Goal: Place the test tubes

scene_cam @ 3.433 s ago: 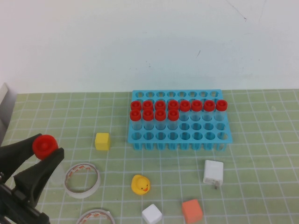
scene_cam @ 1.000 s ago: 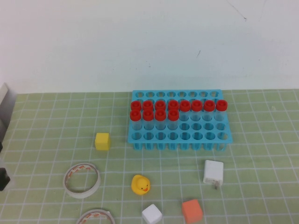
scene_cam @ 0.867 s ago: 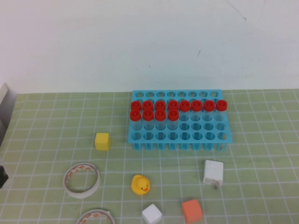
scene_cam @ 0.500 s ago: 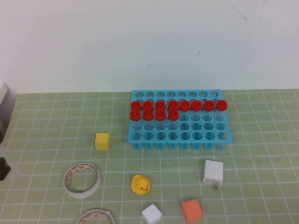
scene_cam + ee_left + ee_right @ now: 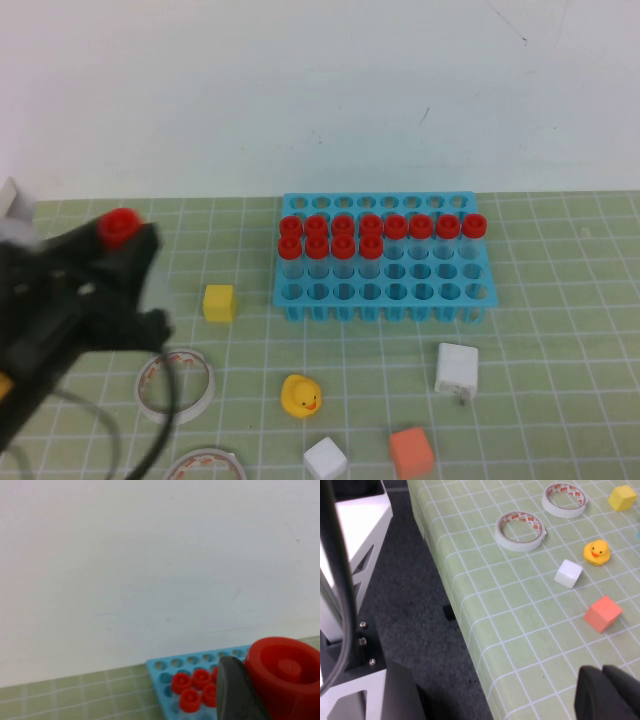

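Carrying a red-capped test tube (image 5: 120,228) above the green mat, the left gripper (image 5: 125,246) held it between partly opened jaws closed on the tube just under the cap, with the tube roughly upright. The blue rack (image 5: 380,302) stood well off to the gripper's right, a yellow cube (image 5: 219,302) on the mat between them and a tape roll (image 5: 176,385) below the arm. Twelve capped tubes (image 5: 343,245) already sat in the rack: a full row of eight, and four more in the row nearer the robot, filled from the end closest to the gripper. The left wrist view showed the cap (image 5: 285,672) beside one dark finger (image 5: 235,690), the rack beyond it.

The step in hand appeared to be the transfer, tube gripped and not yet over the rack. The next move would likely call for a sweep across to the first free hole beside those four, clear of the neighbouring caps, then a straight descent before release.

The right gripper (image 5: 610,692) hung closed and empty off the table's near edge, apparently parked.
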